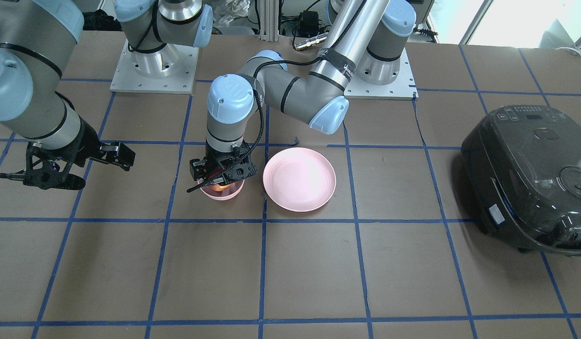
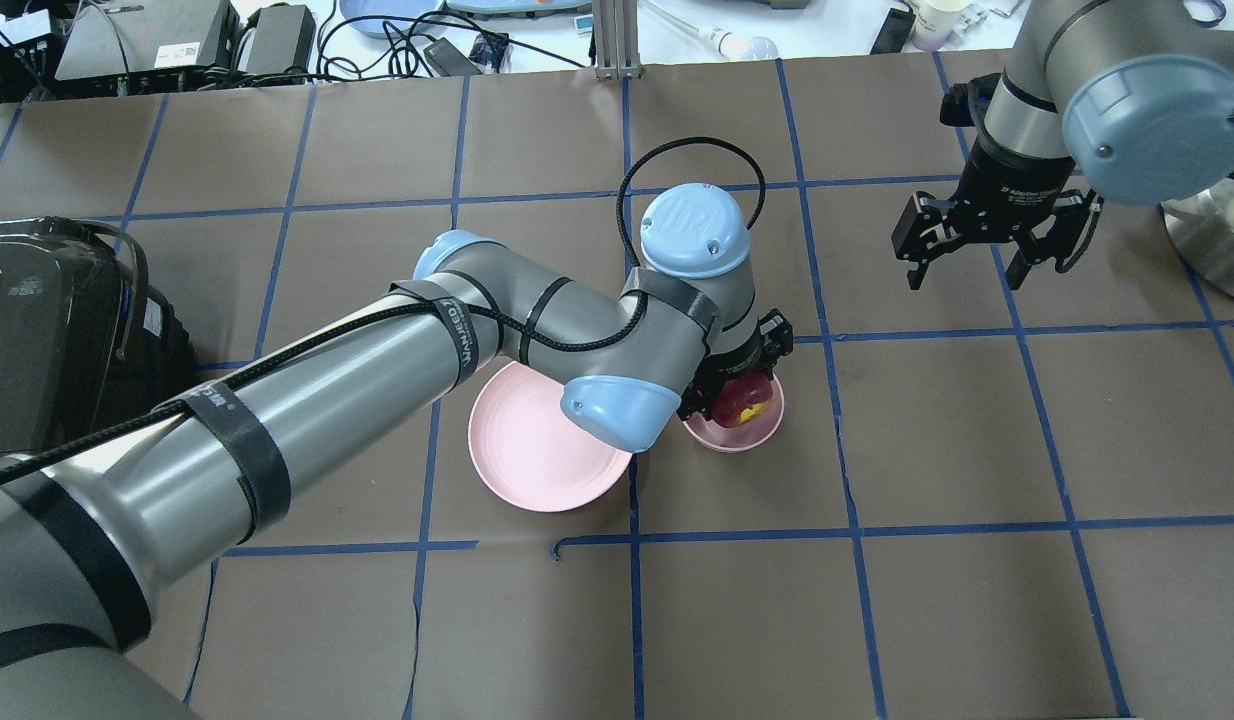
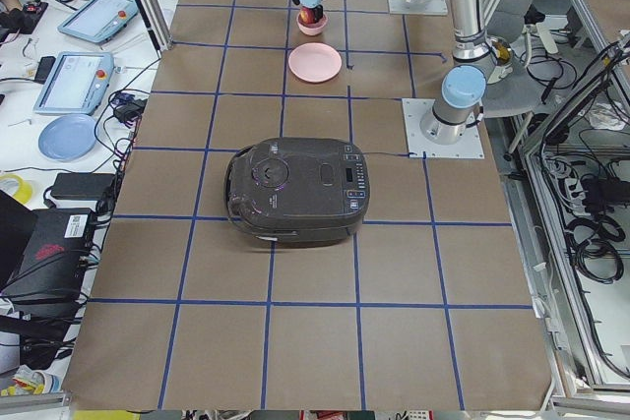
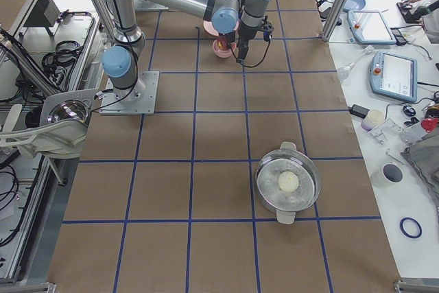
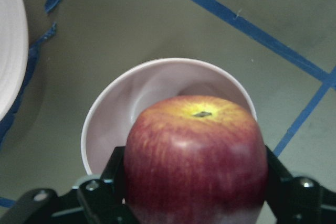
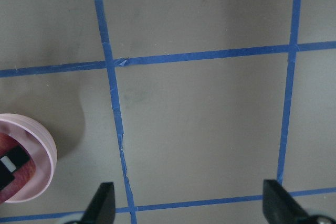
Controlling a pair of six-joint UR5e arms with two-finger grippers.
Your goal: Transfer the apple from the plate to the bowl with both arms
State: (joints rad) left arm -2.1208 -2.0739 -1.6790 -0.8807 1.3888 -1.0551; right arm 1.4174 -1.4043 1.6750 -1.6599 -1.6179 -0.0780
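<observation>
The dark red apple (image 5: 194,156), yellow patch upward, sits between the fingers of my left gripper (image 5: 194,187), which is shut on it. It hangs at the mouth of the small pink bowl (image 5: 105,114); I cannot tell if it touches the bottom. The overhead view shows the apple (image 2: 742,400) inside the bowl's rim (image 2: 767,432), under the left gripper (image 2: 734,392). The wide pink plate (image 2: 527,450) lies bare just left of the bowl. My right gripper (image 2: 977,270) is open and empty, well to the right and farther from the robot, above the table.
A dark rice cooker (image 2: 37,330) stands at the table's left end. A metal pot (image 4: 288,182) holding a pale round thing stands at the right end. Blue tape lines grid the brown tabletop (image 2: 957,600).
</observation>
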